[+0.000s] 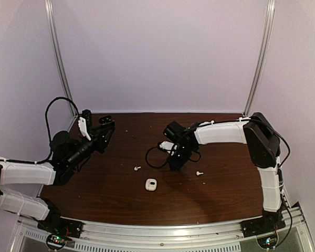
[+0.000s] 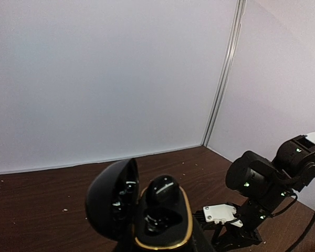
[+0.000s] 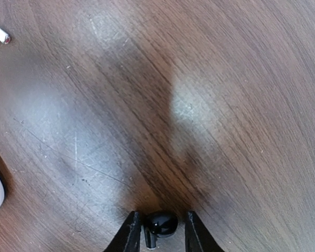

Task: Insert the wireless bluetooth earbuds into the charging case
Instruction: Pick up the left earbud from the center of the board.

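Black case (image 2: pixel 168 233) is hanging open in the left jaws, which are clamping it above the far-left worktop (image 1: pixel 110 199), its lid (image 2: pixel 113 199) tipped back. One black bud (image 2: pixel 163 190) looks to be sitting in its socket, and the socket beside it is showing empty.

Mid-worktop, the right jaws are pointing straight down, standing only slightly apart with the second black bud (image 3: pixel 160 224) between them. I cannot tell whether they are pinching it or merely bracketing it.

A white bud (image 1: pixel 137 168) is lying loose to their left and another white bud (image 1: pixel 199 172) to their right, with the white case (image 1: pixel 150 184) sitting nearer.

By my reckoning one bud of four is in, and three are waiting.
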Robot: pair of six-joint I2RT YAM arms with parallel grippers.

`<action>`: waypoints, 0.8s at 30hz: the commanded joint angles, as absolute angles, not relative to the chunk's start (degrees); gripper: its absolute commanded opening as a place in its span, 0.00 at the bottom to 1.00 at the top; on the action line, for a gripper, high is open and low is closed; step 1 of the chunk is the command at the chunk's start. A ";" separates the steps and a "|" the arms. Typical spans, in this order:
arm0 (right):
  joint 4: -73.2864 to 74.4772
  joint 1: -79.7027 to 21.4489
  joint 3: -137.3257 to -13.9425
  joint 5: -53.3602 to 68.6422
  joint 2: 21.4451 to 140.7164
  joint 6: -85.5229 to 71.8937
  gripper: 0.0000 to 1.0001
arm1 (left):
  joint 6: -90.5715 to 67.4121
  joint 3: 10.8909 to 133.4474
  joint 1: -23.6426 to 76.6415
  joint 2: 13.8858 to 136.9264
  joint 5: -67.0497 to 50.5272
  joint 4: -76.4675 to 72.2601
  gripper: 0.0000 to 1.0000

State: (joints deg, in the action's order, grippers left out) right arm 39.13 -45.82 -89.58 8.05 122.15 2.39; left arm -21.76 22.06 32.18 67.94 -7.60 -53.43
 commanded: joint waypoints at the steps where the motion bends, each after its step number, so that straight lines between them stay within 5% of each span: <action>1: 42.12 -45.79 -87.84 8.13 122.08 2.37 0.28 | -21.78 23.74 31.66 68.29 -8.15 -56.07 0.00; 24: 32.78 -44.39 -84.63 11.30 112.49 1.02 0.17 | -21.62 23.35 31.72 69.46 -10.58 -58.09 0.00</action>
